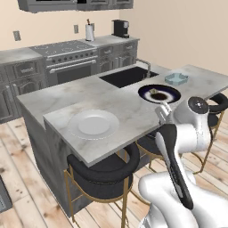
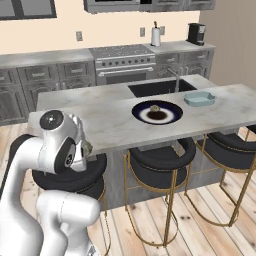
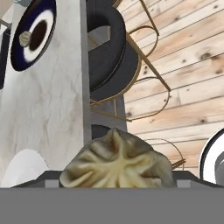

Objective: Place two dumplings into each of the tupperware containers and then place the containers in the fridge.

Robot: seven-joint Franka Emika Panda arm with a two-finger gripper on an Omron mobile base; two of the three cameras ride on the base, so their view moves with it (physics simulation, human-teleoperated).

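Note:
My gripper [image 3: 117, 177] is shut on a pleated tan dumpling [image 3: 117, 161], held over the counter's front edge beside the stools. The same gripper [image 1: 163, 111] sits well to the left of the dark-blue plate [image 1: 169, 99]. On that plate rests another dumpling [image 1: 153, 91], also seen as dumpling [image 2: 155, 108] and dumpling [image 3: 25, 38]. The pale teal tupperware container [image 1: 176, 79] stands further right on the island, near the sink; container [image 2: 199, 98] looks empty. The whitish-grey container and the fridge are out of view.
A round white plate [image 1: 93, 124] lies at the island's near left. The sink [image 1: 127, 76] is sunk in the counter behind. Black stools [image 2: 160, 157] with gold legs stand under the island's front edge [image 1: 111, 149]. Stove and cabinets line the back wall.

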